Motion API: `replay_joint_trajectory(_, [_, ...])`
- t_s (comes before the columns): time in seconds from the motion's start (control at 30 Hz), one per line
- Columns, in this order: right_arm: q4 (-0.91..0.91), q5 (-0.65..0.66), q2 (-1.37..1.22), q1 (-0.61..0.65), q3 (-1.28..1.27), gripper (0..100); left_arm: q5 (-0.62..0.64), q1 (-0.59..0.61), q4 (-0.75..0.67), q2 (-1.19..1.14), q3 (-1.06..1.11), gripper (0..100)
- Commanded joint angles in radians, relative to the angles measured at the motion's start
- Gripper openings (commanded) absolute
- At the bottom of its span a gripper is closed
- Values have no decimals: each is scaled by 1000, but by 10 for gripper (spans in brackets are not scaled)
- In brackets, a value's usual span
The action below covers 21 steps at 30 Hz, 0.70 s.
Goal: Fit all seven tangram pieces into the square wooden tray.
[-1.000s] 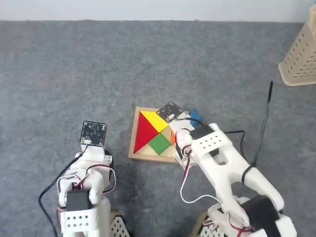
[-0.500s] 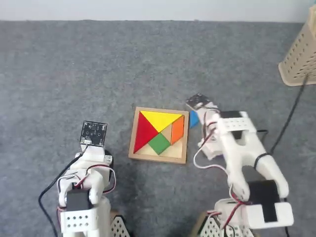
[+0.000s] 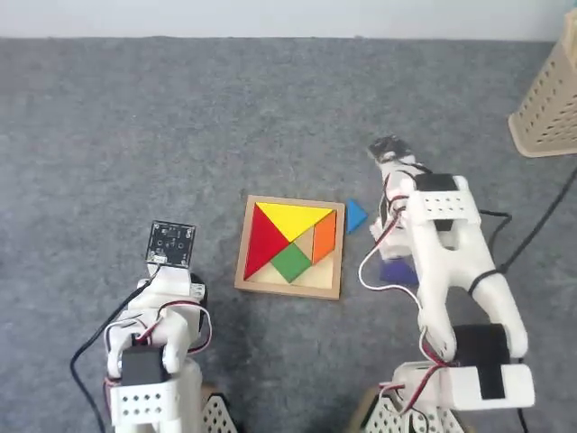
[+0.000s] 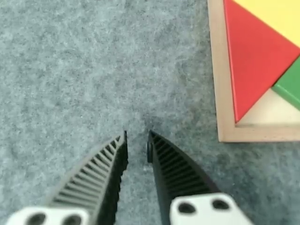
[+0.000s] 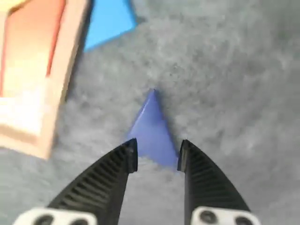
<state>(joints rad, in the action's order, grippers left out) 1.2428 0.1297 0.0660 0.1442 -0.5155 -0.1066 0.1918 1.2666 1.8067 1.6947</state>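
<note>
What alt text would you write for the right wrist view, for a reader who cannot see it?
The right gripper, its black fingers open, straddles the wide end of a dark blue triangle lying flat on grey carpet. Farther off, a light blue piece lies beside the rim of the wooden tray, with an orange piece inside it.

Soft, even, fairly bright light over the grey carpet [image 3: 135, 117], shadows faint and short
</note>
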Motion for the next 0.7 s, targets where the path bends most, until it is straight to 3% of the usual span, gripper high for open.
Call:
replay_joint_trajectory(0.0, [44,-462,-12,39,48,162,8,-3,0,21,-10,71])
replay_joint_trajectory(0.1, [-15,-718,-91,30,52,162,8,-3,0,21,-10,71])
replay_joint_trajectory(0.27, [-77,-879,-223,-30,115,161,8,-3,0,21,-10,71])
replay_joint_trajectory(0.67, [-84,-951,-280,-220,149,161,8,-3,0,21,-10,71])
